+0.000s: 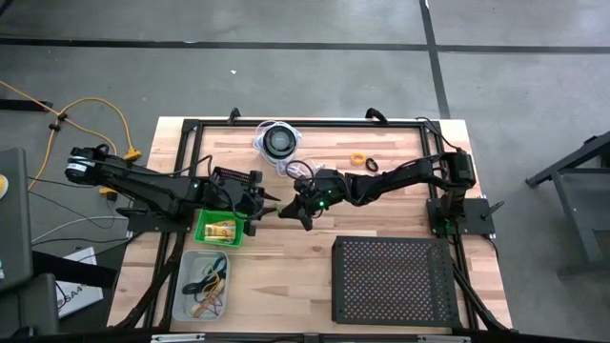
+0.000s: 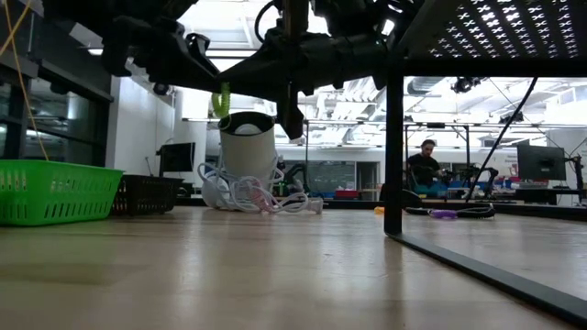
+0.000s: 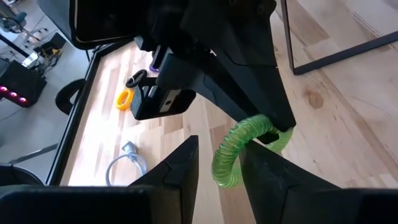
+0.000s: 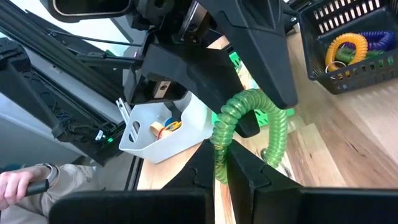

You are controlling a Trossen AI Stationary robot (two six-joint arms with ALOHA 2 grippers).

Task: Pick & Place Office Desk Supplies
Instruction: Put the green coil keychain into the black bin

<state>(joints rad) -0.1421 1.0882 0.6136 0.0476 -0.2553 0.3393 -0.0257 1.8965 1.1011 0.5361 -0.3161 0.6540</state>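
Note:
A green coiled ring (image 3: 231, 152) hangs in the air over the middle of the table, where my two grippers meet tip to tip. My right gripper (image 4: 225, 171) reaches in from the table's right and is shut on the ring (image 4: 249, 102). My left gripper (image 3: 217, 167) comes from the table's left and is open, with one finger on each side of the ring's strand. The ring lies close to one left finger (image 3: 267, 171); I cannot tell whether they touch. In the low view the ring (image 2: 221, 101) shows under the dark arms, well above the tabletop. My right gripper pinches one strand of the green coiled ring (image 4: 219, 146) between its two fingers, which come in nearly level from the table's right. The rest of the loop arches out beyond the fingertips, between the left gripper's fingers. The ring is lifted clear of the table.
A green basket (image 1: 202, 229) with yellow packets, a clear bin (image 1: 186, 286) of mixed items and a small black basket (image 4: 323, 62) with coiled rings stand at the left. An orange ring (image 1: 357, 159), a black ring (image 1: 371, 166), the corded disc (image 1: 279, 143) and the perforated tray (image 1: 393, 278) are also here. A person's hand (image 4: 18, 180) shows beyond the table.

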